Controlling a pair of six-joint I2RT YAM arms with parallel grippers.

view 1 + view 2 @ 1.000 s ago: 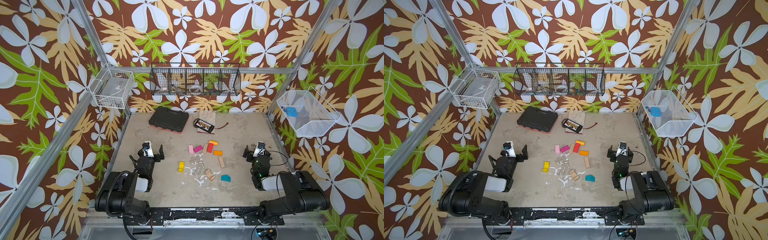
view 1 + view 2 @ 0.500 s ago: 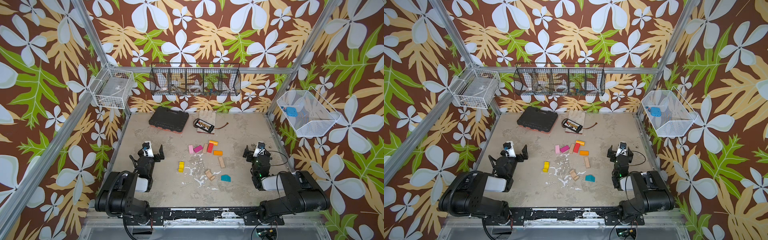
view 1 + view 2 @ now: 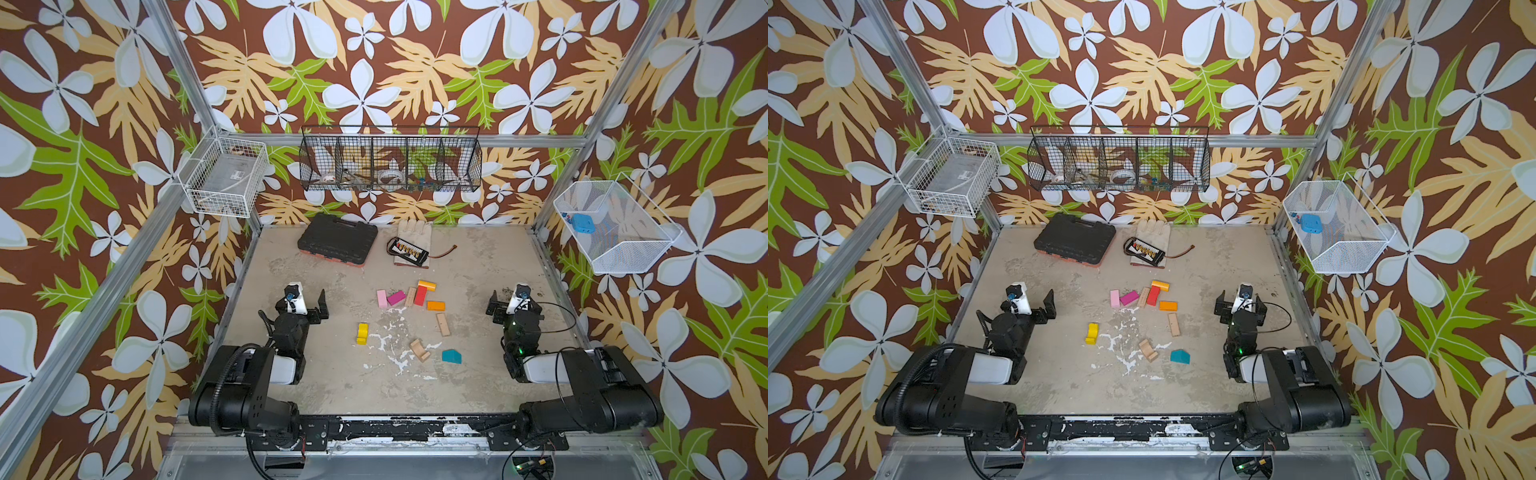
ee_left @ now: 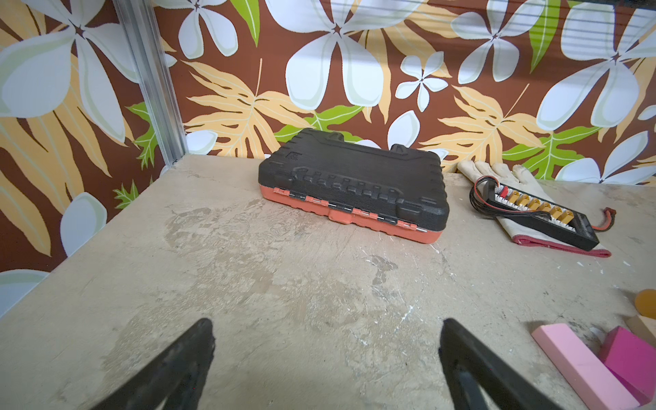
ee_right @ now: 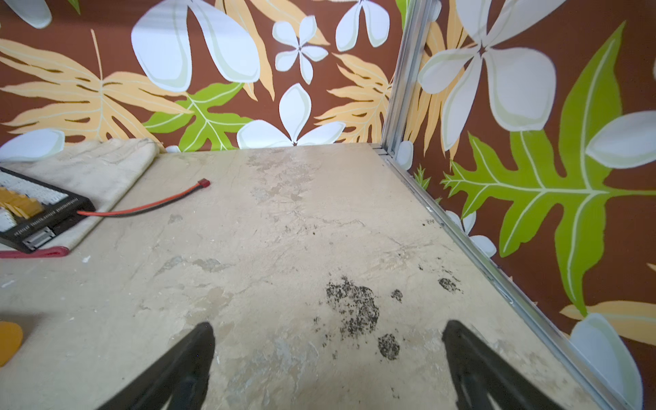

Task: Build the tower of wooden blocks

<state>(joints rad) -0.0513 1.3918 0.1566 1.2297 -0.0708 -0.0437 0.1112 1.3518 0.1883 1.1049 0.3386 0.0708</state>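
The beige, mottled, stone-like tabletop (image 3: 332,386) bears white flecks (image 3: 388,341) near its middle and dark speckles (image 5: 355,309) toward its right edge. At the back lie a black plastic tool case with an orange underside (image 3: 337,240) and, just beside it, a pale leather work glove (image 3: 413,232); a red-and-black lead (image 3: 444,252) trails onto the surface. In the middle, flat and close together, lie a pale pink bar (image 3: 382,299), a magenta bar (image 3: 396,297), a plain wood bar (image 3: 410,297), a red bar (image 3: 420,295), a yellow-orange cylinder (image 3: 427,285) and an orange block (image 3: 435,306). Nearer the front, spread apart, lie a yellow block (image 3: 362,333), a second plain wood bar (image 3: 442,324), a plain wood arch (image 3: 419,350) and a teal pentagon block (image 3: 451,356).
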